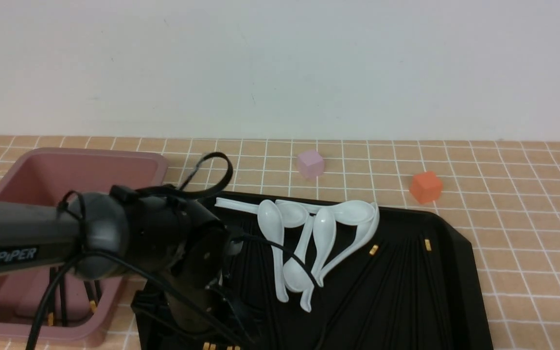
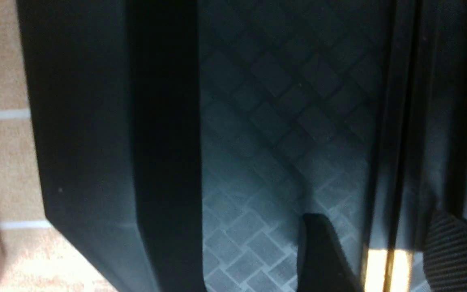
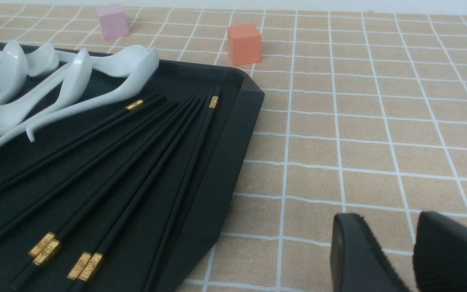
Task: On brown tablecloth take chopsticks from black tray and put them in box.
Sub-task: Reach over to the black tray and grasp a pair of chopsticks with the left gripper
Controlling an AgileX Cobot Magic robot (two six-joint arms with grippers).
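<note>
Several black chopsticks (image 1: 406, 282) with gold bands lie fanned in the black tray (image 1: 460, 243) on the brown tablecloth (image 1: 528, 194). My left arm (image 1: 163, 233) reaches down over the tray's near left part and hides its own fingers in the front view. In the left wrist view my left gripper (image 2: 379, 227) is open low over the tray floor. Two chopsticks (image 2: 399, 162) run between its fingers (image 2: 318, 251), with a gap on each side. The pink box (image 1: 90, 160) at left holds a few chopsticks (image 1: 61, 296). My right gripper (image 3: 395, 221) hovers over bare cloth beside the tray (image 3: 225, 154), jaws a little apart and empty.
Several white soup spoons (image 1: 309, 233) lie piled at the tray's far side, partly over chopsticks. A small pink cube (image 1: 310, 164) and an orange cube (image 1: 426, 187) stand on the cloth beyond the tray. A white wall closes the back.
</note>
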